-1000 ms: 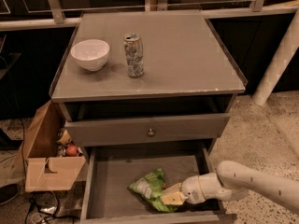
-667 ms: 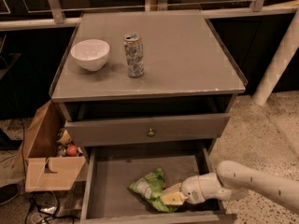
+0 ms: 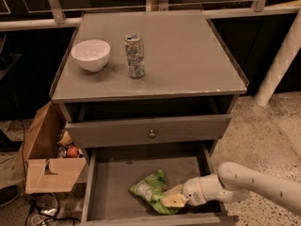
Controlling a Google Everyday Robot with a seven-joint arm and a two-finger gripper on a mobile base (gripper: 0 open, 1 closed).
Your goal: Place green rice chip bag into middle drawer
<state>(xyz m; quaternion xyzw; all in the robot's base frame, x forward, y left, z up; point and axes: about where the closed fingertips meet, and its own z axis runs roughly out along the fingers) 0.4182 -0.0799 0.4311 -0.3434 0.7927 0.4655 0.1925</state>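
Note:
The green rice chip bag [image 3: 149, 188] lies crumpled on the bare grey floor of the pulled-out middle drawer [image 3: 113, 187], about midway across and near the front wall. My gripper [image 3: 172, 199] reaches in from the right, low inside the drawer, with its pale yellow tip against the bag's right end. My white arm [image 3: 244, 185] crosses over the drawer's right wall.
Above the open drawer is a drawer slightly ajar with a brass knob [image 3: 151, 133]. A white bowl [image 3: 91, 54] and a silver can [image 3: 135, 55] stand on the cabinet top. A cardboard box [image 3: 47, 171] sits left of the cabinet, and a white post [image 3: 282, 55] at right.

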